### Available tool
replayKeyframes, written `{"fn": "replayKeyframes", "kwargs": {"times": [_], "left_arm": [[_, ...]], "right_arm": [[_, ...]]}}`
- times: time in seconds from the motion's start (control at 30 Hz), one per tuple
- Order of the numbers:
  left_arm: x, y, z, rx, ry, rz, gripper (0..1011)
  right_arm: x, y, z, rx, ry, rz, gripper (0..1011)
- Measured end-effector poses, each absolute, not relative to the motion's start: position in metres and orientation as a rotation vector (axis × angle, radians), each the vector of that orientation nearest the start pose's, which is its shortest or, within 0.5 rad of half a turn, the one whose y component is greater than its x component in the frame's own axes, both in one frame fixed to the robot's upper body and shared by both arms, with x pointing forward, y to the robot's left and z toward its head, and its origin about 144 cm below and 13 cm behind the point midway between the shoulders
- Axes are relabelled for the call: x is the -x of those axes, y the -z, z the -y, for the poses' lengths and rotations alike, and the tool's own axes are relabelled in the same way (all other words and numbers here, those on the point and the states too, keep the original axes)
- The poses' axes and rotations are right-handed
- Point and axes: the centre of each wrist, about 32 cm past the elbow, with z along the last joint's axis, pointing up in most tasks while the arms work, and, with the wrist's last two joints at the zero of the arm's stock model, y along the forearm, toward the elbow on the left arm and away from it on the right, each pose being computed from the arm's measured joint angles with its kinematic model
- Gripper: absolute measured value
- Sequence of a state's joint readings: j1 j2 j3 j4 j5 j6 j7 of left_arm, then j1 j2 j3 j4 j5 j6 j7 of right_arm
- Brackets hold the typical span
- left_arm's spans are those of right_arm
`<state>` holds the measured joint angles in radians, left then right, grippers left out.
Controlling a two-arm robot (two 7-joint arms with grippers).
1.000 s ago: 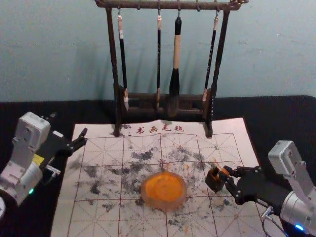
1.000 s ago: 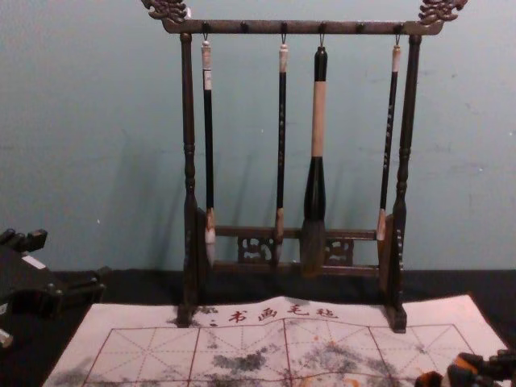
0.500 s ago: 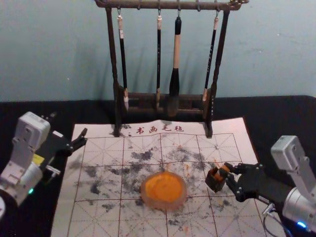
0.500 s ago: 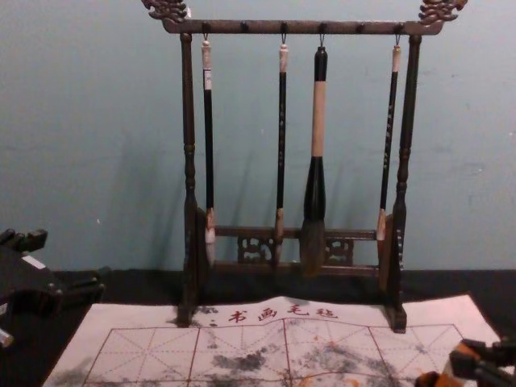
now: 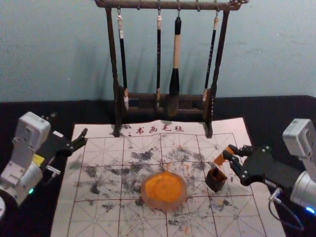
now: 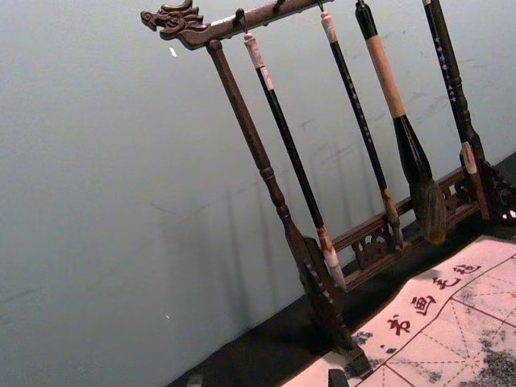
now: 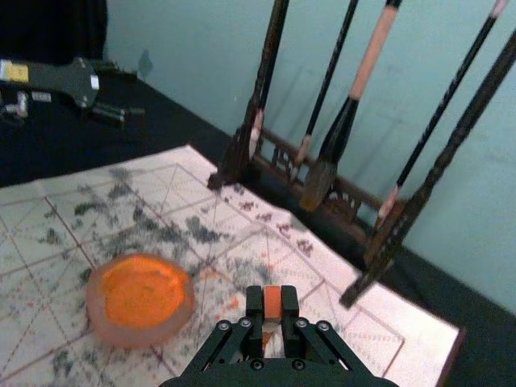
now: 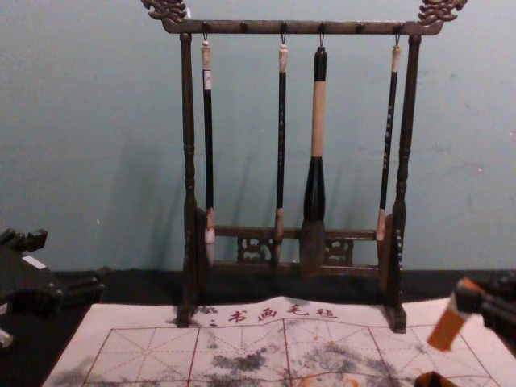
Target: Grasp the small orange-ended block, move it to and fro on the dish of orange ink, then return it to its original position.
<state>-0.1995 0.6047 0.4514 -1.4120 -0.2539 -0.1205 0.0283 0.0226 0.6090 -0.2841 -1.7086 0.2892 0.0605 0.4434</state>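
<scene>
A round, pale-rimmed dish (image 5: pixel 165 206) of bright orange ink (image 5: pixel 164 187) sits at the lower centre of the head view, on a white, ink-blotched calligraphy mat (image 5: pixel 64 217) ruled in red. Just beside it, right of centre, stands a small square dark-brown holder (image 5: pixel 216 182), open at the top. Above that, a small oblong block with an orange end (image 5: pixel 218 160) hangs tilted, well apart from the ink, clamped in the jaws of the black right gripper (image 5: pixel 229 152), reaching in from the right. The black left gripper (image 5: pixel 84 137) is parked at centre left, its jaws spread and holding nothing. At the top, calligraphy brushes (image 5: pixel 176 64) dangle from a carved dark-wood rack (image 5: pixel 113 64) before a blue-green wall (image 5: pixel 59 49). The grasp is done; the job looks to be in its early stage. Left to come, by all appearances, are the carry to the dish, the to-and-fro strokes on the ink and the block's return, probably to the holder.
</scene>
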Motion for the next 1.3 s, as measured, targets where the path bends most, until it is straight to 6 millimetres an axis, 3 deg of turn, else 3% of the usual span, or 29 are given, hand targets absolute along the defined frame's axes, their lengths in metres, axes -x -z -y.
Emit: {"fn": "replayKeyframes", "kwargs": {"times": [0.6, 1.3], "left_arm": [[-0.489, -1.14, -0.31, -0.304, -1.248, 0.285, 1001], [-0.489, -1.14, -0.31, -0.304, -1.248, 0.285, 1001]], "right_arm": [[-0.478, -1.199, 0.272, 0.316, 0.636, 0.196, 107], [-0.482, -1.201, 0.252, 0.391, 0.435, 0.16, 106]]}}
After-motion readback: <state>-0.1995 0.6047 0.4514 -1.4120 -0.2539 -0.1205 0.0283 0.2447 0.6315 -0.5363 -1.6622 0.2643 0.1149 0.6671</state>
